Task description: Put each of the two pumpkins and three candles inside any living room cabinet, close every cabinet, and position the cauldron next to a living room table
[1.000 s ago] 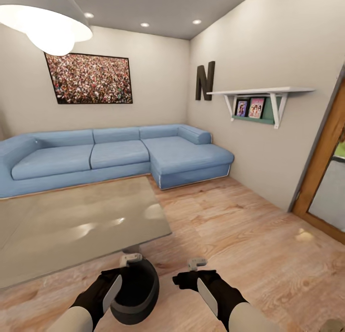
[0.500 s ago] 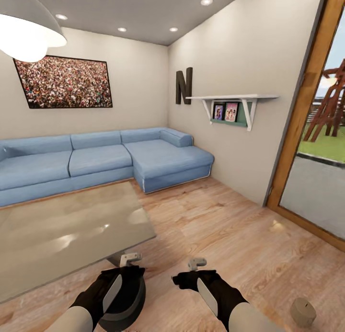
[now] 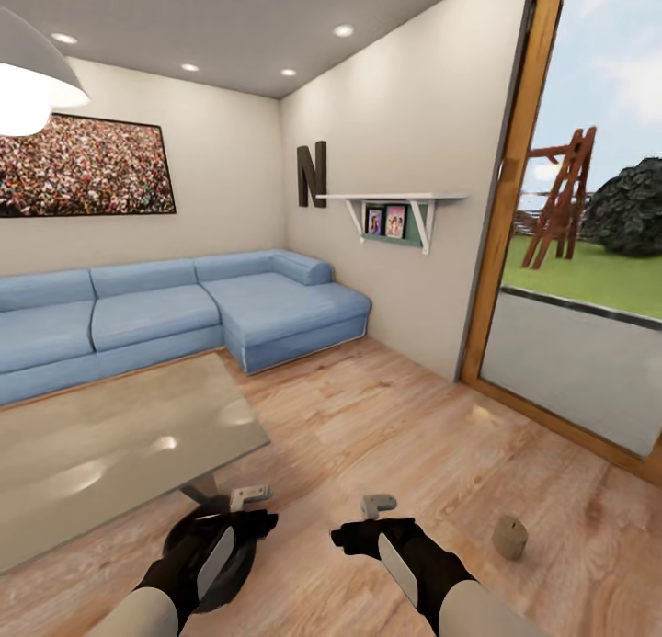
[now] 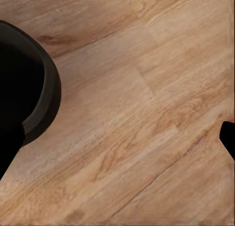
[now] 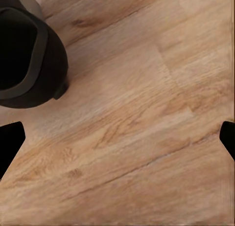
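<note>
The cauldron [image 3: 221, 554] sits on the wood floor [image 3: 414, 435] just off the near corner of the glass-topped table [image 3: 110, 444], by its leg and partly hidden behind the left arm in the head view. It looks already next to the table, which is likely why it rests there with nothing holding it. It is a dark, nearly black round pot with a thick rolled rim and a bulging belly; the right wrist view shows a small stub foot under it [image 5: 29, 55], and the left wrist view catches a curve of its rim [image 4: 41, 99].

The left end effector [image 3: 250, 497] hangs over the cauldron with its fingers apart and nothing between them. The right end effector [image 3: 378, 505] hovers over bare floor, fingers likewise spread and empty.

Further out, a small tan cylinder [image 3: 508, 537], possibly one of the candles, stands on the floor well to the right, toward the glass door [image 3: 570, 361]. A blue sectional sofa [image 3: 184, 311] lines the far wall behind the table.
</note>
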